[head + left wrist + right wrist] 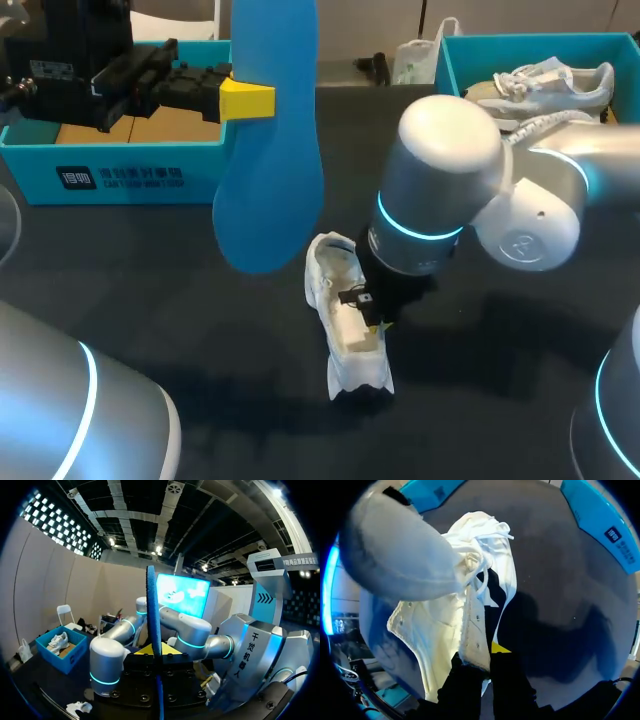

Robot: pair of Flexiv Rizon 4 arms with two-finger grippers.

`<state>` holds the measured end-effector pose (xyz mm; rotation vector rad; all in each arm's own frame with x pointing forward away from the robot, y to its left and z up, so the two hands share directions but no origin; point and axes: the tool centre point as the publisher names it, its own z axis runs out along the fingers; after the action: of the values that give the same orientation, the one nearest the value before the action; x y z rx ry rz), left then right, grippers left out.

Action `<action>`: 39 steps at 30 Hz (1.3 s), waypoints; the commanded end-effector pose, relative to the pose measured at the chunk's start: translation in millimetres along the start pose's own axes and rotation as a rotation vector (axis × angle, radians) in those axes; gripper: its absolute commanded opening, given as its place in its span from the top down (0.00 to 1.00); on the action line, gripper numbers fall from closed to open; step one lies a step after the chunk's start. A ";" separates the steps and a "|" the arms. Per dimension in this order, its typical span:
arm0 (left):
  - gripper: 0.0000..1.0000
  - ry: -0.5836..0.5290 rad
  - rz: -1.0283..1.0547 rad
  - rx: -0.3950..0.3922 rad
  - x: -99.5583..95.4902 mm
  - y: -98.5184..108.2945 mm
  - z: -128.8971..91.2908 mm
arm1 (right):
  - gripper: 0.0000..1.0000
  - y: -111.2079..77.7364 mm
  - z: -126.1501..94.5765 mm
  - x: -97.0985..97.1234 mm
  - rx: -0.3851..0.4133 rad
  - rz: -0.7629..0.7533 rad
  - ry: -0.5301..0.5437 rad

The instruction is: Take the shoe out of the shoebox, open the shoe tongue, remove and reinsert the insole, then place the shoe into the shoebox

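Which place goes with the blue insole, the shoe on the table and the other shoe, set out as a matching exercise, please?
Things:
1 blue insole
2 white shoe
3 second shoe

Places:
A in the right shoebox
B on the table, clamped by the right gripper
C held aloft in the left gripper

Pairs: 1-C, 2-B, 3-A.

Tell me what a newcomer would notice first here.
The big blue insole stands out first, held upright in the left pincer high over the middle of the table. Just below it, the right pincer grips the white shoe, which rests on the dark tabletop.
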<state>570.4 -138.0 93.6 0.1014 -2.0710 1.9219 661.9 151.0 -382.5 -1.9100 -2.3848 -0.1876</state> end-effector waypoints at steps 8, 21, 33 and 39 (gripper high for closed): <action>1.00 0.001 0.000 -0.001 -1.2 -0.1 1.7 | 0.00 0.6 -3.8 -4.1 0.009 0.025 0.043; 1.00 0.001 0.000 -0.001 -1.2 -0.1 1.7 | 0.00 -5.0 -68.9 -8.2 -0.059 -0.047 0.216; 1.00 0.001 0.000 -0.001 -1.2 -0.1 1.7 | 0.00 -5.0 -68.9 -8.2 -0.059 -0.047 0.216; 1.00 0.001 0.000 -0.001 -1.2 -0.1 1.7 | 0.00 12.9 -114.3 -19.1 -0.142 0.018 0.422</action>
<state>570.5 -138.0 93.6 0.1014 -2.0710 1.9219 680.8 146.7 -289.1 -1.7870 -2.2075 -0.5889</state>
